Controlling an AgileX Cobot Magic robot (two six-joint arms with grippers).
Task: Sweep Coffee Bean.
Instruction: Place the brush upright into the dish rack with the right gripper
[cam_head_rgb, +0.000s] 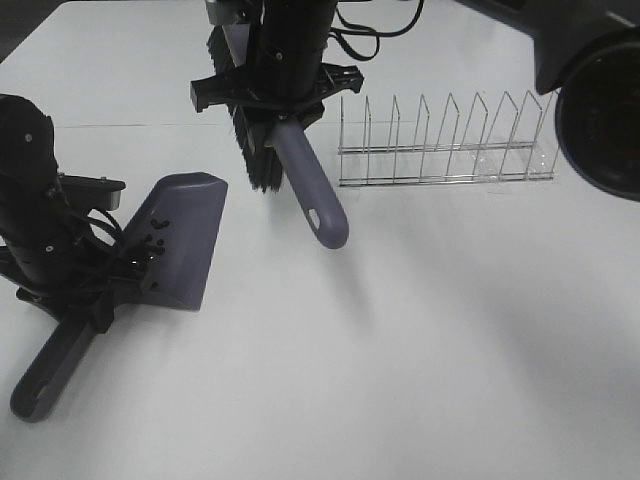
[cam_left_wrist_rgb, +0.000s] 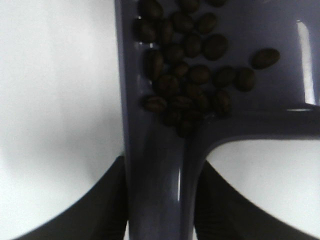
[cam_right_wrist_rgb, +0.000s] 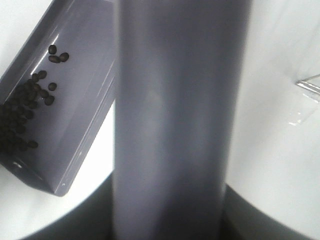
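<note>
stage: sweep seems nearly done | beans (cam_left_wrist_rgb: 190, 75) in dustpan (cam_head_rgb: 190, 215), none seen loose on table (cam_head_rgb: 450, 350) | left end effector (cam_left_wrist_rgb: 161, 200) clamps dustpan handle | right end effector (cam_right_wrist_rgb: 167, 210) clamps brush (cam_head_rgb: 300, 175) handle

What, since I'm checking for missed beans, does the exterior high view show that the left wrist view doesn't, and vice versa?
Only exterior high: the brush, the wire rack, and the table all around the dustpan, where I see no stray beans. Only left wrist: the fingers on either side of the dustpan's handle, and single beans told apart. Both: the coffee beans gathered at the dustpan's back, near the handle.
</note>
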